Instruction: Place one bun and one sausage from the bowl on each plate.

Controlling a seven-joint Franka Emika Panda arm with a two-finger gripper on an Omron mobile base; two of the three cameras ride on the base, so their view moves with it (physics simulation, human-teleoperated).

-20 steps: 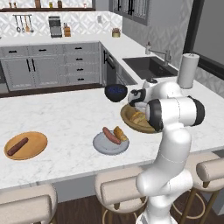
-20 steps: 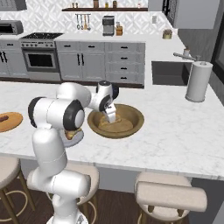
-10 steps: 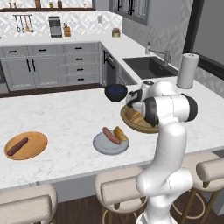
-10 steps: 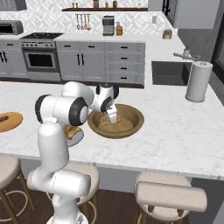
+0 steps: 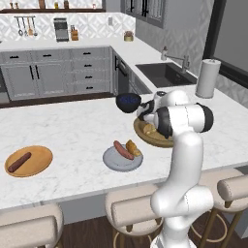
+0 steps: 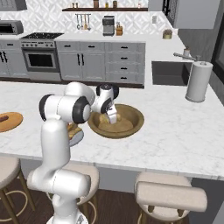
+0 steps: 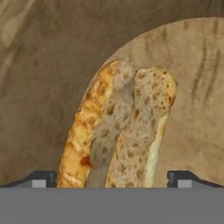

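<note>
Inside the wooden bowl [image 6: 131, 114], the wide-open gripper [image 7: 112, 179] is straddling the last bun [image 7: 120, 129], seemingly not touching yet, so closing and carrying it to the orange-brown plate [image 5: 41, 164] beside its sausage [image 5: 19, 162] is coming next.

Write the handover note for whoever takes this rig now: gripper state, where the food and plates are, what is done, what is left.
Gripper: open, down inside the wide tan wooden bowl, fingers either side of the split bun lying there; not gripped yet.
Grey round plate: sausage and bun on it. Done.
Orange-brown wooden plate: one sausage, no bun.
Left: close on the bowl's bun, carry it to the wooden plate.
</note>
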